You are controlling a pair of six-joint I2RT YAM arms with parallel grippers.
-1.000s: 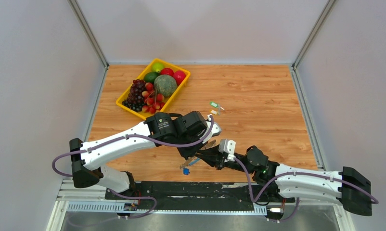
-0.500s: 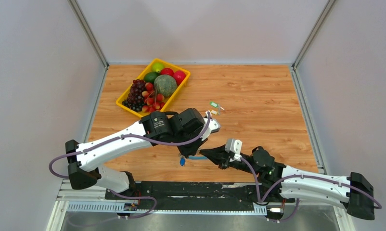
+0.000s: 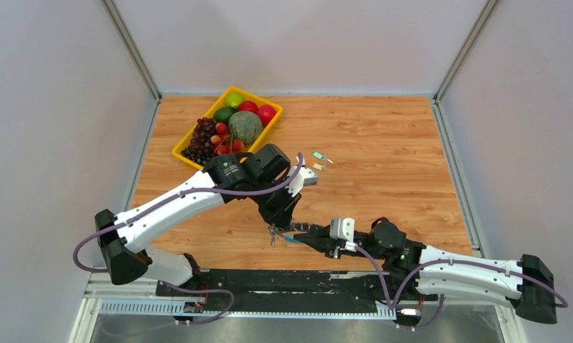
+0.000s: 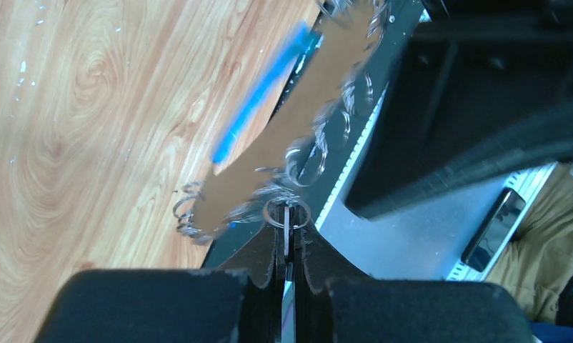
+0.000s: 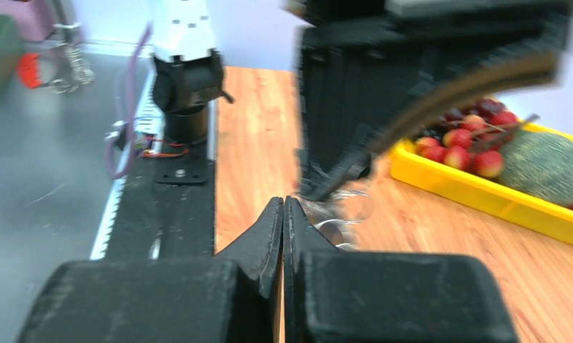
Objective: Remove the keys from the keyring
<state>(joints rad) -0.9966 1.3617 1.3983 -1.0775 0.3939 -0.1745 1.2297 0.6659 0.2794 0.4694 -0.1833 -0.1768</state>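
Observation:
The keyring (image 3: 289, 235), a brown band edged with silvery rings, with a light-blue strip, hangs stretched between my two grippers well above the table's near part. In the left wrist view it is a blurred band (image 4: 319, 121) running away from the jaws. My left gripper (image 3: 278, 221) (image 4: 286, 232) is shut on a thin key blade whose small ring sits at the tips; the key's head is hidden. My right gripper (image 3: 303, 239) (image 5: 283, 204) is shut, with the band (image 5: 337, 207) at its tips. A green key (image 3: 318, 155) and an orange key (image 3: 317, 166) lie loose on the table.
A yellow fruit tray (image 3: 178, 151) with grapes, a melon and other fruit stands at the back left, close behind the left arm's wrist. The black base rail (image 3: 269, 280) runs just below the grippers. Grey walls close in the table on three sides.
The left gripper has barely moved from its place. The right gripper shifted slightly towards the table's near edge. The hanging blue key has risen out of clear sight.

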